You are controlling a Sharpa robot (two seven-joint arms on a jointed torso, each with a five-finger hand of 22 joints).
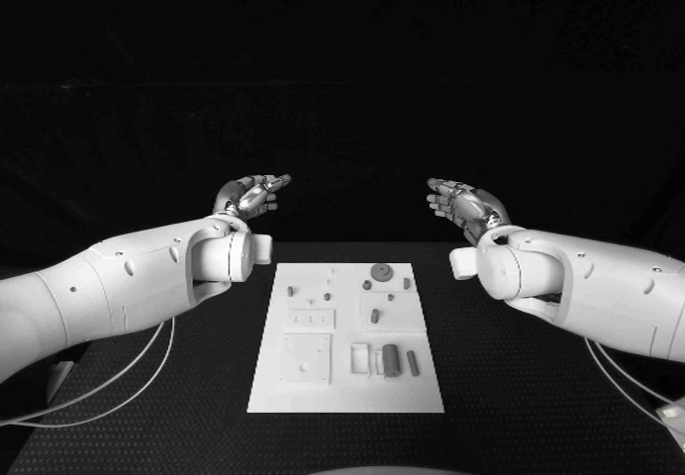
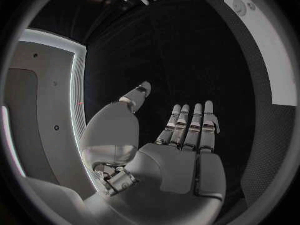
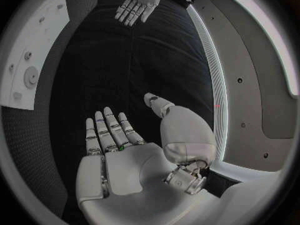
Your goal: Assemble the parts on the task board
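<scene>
Both robot hands, left robot hand [image 1: 252,196] and right robot hand [image 1: 464,204], hover released, fingers apart, above the task board [image 1: 347,341] at lower centre.

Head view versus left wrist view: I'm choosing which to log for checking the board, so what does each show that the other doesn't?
Head view alone: the whole task board with its parts, such as the dark cylinder at the near end, and both arms. Left wrist view alone: the left hand seen from its palm side, fingers apart, holding nothing. Both: the left hand, the right hand, open too, and the board, only a strip of it at the wrist.
</scene>
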